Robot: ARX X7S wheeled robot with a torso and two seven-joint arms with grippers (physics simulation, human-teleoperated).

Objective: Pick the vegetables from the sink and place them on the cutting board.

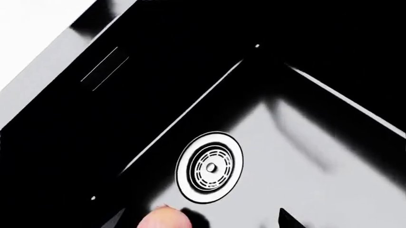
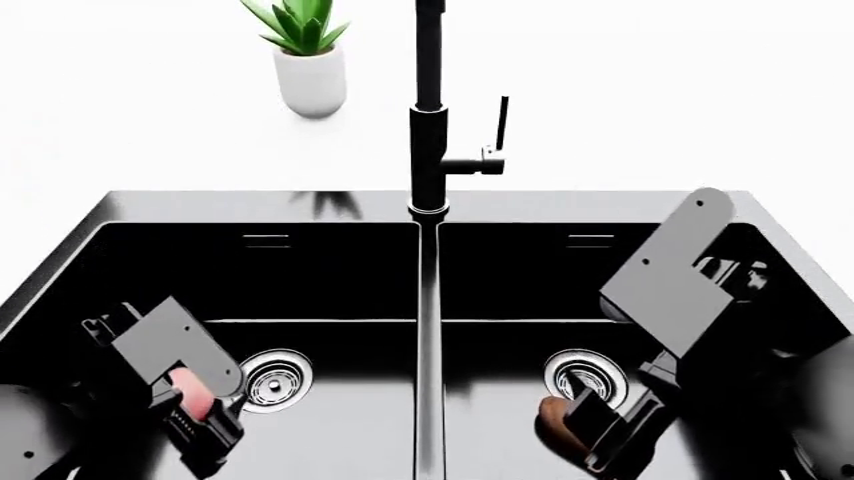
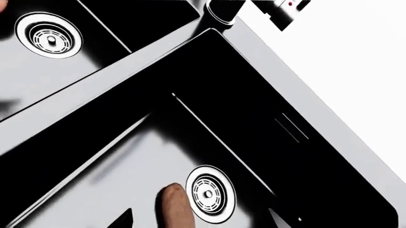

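Onion [image 2: 195, 397] low in left bowl of sink [image 2: 427, 205], tucked right at left gripper [image 2: 200, 420], beside the left drain [image 2: 274, 378]. Sweet potato [image 2: 558, 420] in right bowl, right at right gripper [image 2: 603, 432], beside the right drain [image 2: 582, 376], long way pointing up toward that drain. Each arm nearest its own vegetable. Cannot tell if either pincer is apart or pressed on its food; tips hidden. No cutting board in sight. Probably a lift straight up next, then a search for the board.
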